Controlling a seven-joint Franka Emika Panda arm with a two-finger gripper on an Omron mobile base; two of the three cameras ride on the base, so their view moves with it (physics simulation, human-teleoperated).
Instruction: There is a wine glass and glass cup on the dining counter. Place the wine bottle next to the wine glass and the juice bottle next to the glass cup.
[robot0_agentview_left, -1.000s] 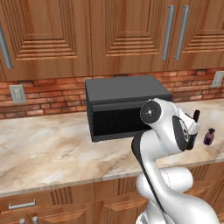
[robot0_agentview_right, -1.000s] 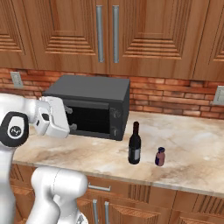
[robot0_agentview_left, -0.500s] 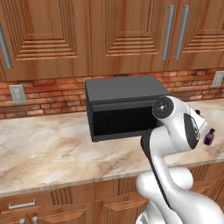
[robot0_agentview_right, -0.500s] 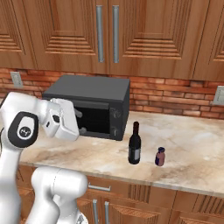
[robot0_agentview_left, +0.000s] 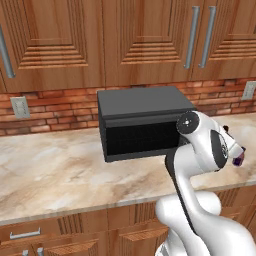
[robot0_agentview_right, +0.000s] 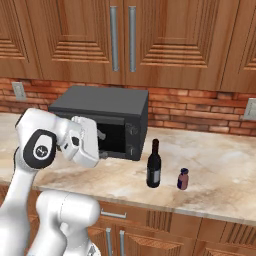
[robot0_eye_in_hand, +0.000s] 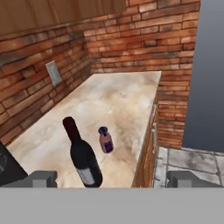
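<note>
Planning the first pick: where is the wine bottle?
In the right base view, the wine bottle stands on the counter, between the microwave and the juice bottle.

Wine bottle (robot0_eye_in_hand: 84, 158) upright on the marbled counter (robot0_eye_in_hand: 118, 98), juice bottle (robot0_eye_in_hand: 105, 140) just beside it, apart. My fingertips (robot0_eye_in_hand: 40, 178) spread wide, both short of the bottles. Brick wall (robot0_eye_in_hand: 144, 41) and wall outlet (robot0_eye_in_hand: 54, 72) behind.

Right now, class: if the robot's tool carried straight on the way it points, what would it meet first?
Probably the wine bottle: it stands nearest, between the open tool's fingertips. The juice bottle stands just beyond it on the counter. Depth is uncertain.
</note>
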